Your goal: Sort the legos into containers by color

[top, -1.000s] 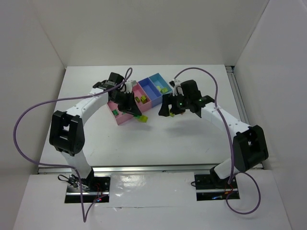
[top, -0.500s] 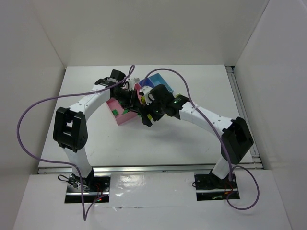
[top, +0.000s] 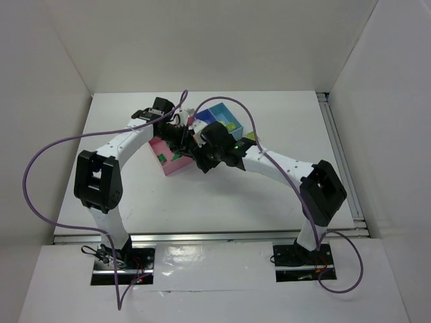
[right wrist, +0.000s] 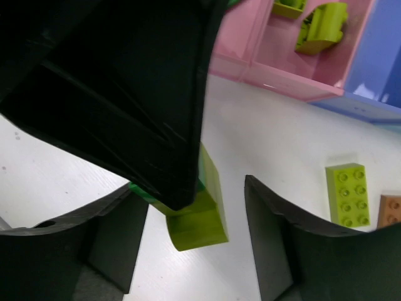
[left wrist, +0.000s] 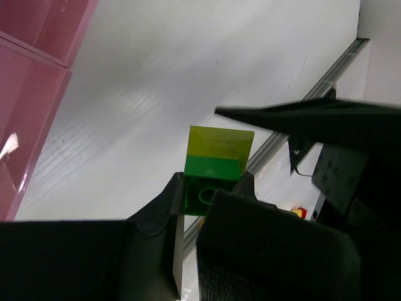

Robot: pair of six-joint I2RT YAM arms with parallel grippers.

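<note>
Apparently we are splitting a stuck pair of legos.
Our left gripper [left wrist: 210, 199] pinches the dark green brick [left wrist: 202, 185] near the pink bin [left wrist: 30, 94], with the yellow-green brick [right wrist: 199, 216] clipped to it. Our right gripper [right wrist: 192, 204] stands spread either side of that brick; next it should close and pull it free.

A white table [top: 283, 118] stands enclosed by white walls [top: 202, 40].

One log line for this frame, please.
left gripper: shut on dark green brick, yellow-green brick stacked on it | right gripper: open, straddling yellow-green brick | phase: likely pre-separation
</note>
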